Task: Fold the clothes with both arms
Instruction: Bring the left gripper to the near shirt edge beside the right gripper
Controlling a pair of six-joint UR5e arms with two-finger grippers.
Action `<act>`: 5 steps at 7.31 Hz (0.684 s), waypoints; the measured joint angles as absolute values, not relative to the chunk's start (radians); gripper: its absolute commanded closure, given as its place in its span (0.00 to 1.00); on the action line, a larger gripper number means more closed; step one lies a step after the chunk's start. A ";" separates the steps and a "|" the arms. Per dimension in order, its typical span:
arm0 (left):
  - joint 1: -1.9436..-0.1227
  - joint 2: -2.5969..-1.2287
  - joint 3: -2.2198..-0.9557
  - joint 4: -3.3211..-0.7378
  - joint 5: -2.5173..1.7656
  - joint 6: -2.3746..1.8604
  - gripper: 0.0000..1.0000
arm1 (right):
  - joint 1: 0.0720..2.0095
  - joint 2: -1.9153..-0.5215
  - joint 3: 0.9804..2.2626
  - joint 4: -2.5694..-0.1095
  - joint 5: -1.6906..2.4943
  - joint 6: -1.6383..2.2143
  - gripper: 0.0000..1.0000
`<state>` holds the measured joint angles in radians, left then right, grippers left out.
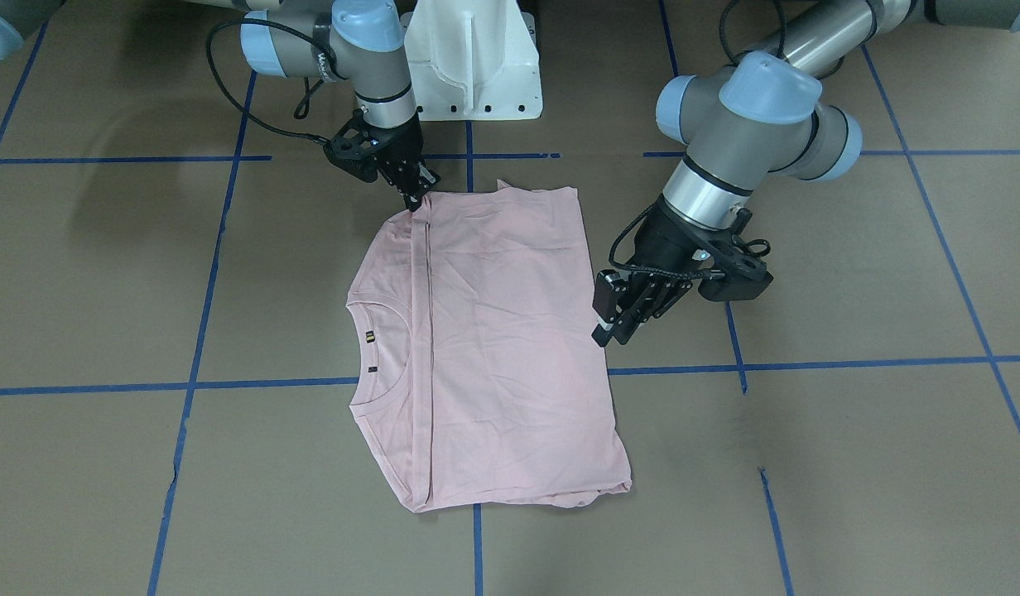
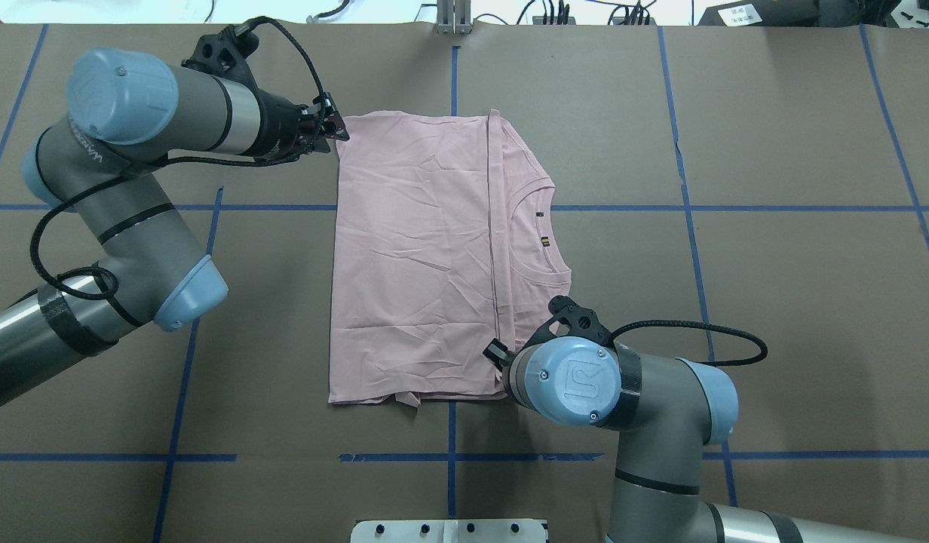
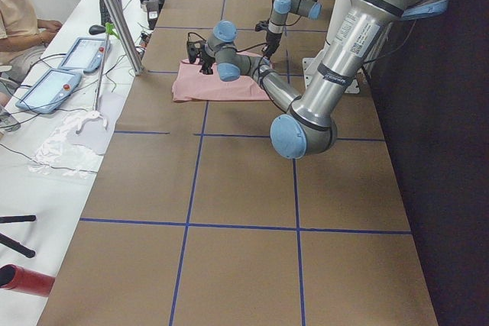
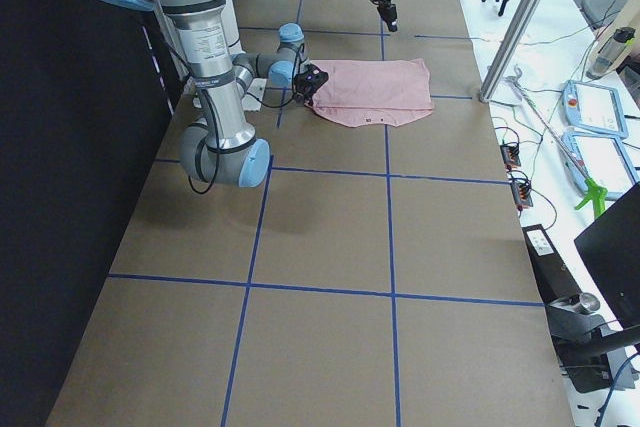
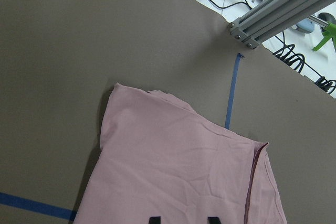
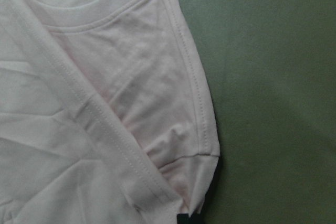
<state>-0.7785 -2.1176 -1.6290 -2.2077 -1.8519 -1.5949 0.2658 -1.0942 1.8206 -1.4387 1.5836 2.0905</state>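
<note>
One pink T-shirt point(image 1: 510, 331), folded rect., wrinkled

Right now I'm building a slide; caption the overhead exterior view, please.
Half-folded pink T-shirt lies flat, left pincer at its far corner, right pincer at its near edge.

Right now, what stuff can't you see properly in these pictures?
- Right tool: in the overhead view, the right arm's own blue wrist cap mostly covers it. The right wrist view cuts it off at the bottom edge, so its grip on the pink T-shirt is unclear.
- Neck label: too small to read anywhere.
- T-shirt's underside: hidden by the cloth lying flat on the table.
- Left tool: the left wrist view shows only its tips.
</note>
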 measured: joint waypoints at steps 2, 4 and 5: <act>-0.717 -2.041 -1.776 -2.118 -1.864 -1.674 0.56 | 0.270 -1.094 1.850 -1.466 1.586 2.090 1.00; -0.568 -1.919 -1.911 -2.075 -1.763 -1.804 0.51 | 0.272 -1.100 1.866 -1.472 1.588 2.091 1.00; -0.477 -1.873 -1.938 -2.069 -1.688 -1.869 0.51 | 0.273 -1.101 1.868 -1.473 1.589 2.091 1.00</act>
